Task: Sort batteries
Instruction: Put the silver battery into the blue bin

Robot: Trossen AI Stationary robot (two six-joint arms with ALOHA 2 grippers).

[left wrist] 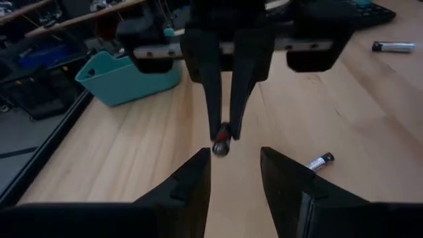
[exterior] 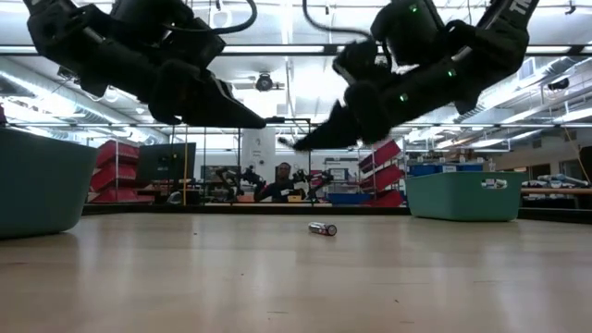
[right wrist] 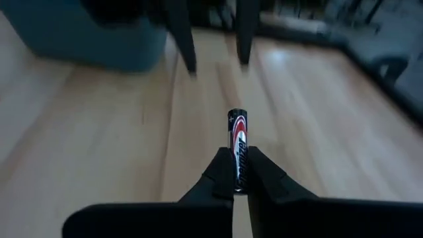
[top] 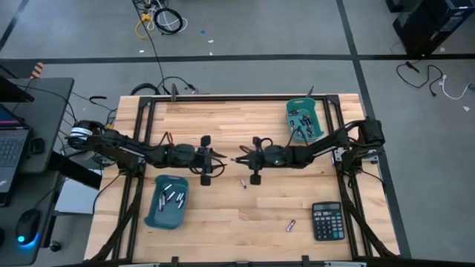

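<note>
**Right gripper clamps a battery, left gripper faces it with fingers apart**

High view: both arms meet over the middle of the table (top: 245, 230). Left gripper (top: 223, 162) and right gripper (top: 236, 159) point at each other, tips near but apart. One loose battery (top: 243, 183) lies on the wood just past the right fingertips, toward the front edge. Another battery (top: 292, 225) lies beside the calculator (top: 327, 221). Left bin (top: 166, 202) holds several silver cells; right bin (top: 304, 119) holds more, too small to count.

Low view: both grippers hang above the tabletop, off the wood. The loose battery (exterior: 323, 228) lies flat below the right gripper (exterior: 289, 143). A person sits far behind the table.

Left wrist view: left fingers (left wrist: 192, 182) stand apart, nothing between them. Straight ahead of them the right gripper's two fingers (left wrist: 213, 99) pinch a small cell at their tips, end-on to the camera. The loose battery (left wrist: 320, 161) lies beyond the left fingers, off to one side.

Right wrist view: right fingers (right wrist: 222, 173) are clenched on a black and red battery (right wrist: 237, 142), which sticks out forward past the tips. The left gripper's fingers (right wrist: 182, 39) show blurred ahead, spread apart.
</note>
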